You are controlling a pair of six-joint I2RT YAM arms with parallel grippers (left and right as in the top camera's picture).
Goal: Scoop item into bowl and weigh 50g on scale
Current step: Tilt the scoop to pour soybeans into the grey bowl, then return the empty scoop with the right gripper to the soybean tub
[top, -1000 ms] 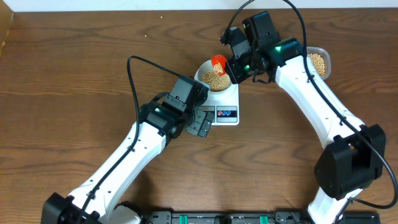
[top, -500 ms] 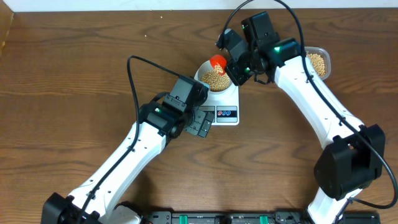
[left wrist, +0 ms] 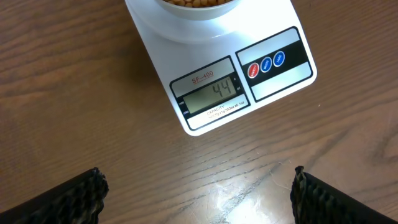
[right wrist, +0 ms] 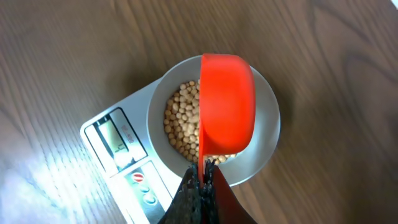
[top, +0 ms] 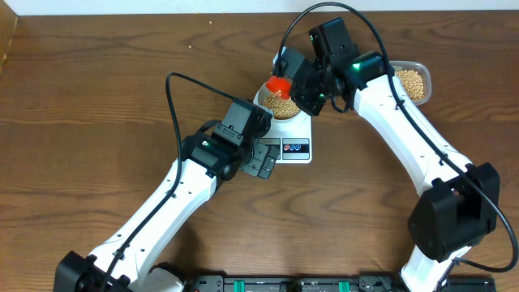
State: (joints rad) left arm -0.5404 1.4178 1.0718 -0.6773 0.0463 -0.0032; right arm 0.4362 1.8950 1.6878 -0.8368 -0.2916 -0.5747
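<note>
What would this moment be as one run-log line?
right jaws: shut on red scoop over bowl | beans in bowl | scale: 44 | left jaws: open, empty

Bright, even light; soft glare on the table (left wrist: 249, 193); scale (left wrist: 211, 93) display sharp.

A dark brown wood-grain table (top: 97, 97) fills the view, with soft glare (left wrist: 236, 196) on it; a pale white strip (top: 162, 6) borders its far edge.

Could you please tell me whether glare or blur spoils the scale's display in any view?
Left wrist: the display is sharp, reading 44, glare only on the table below it. Right wrist: soft, unreadable. Overhead: too small to read.
</note>
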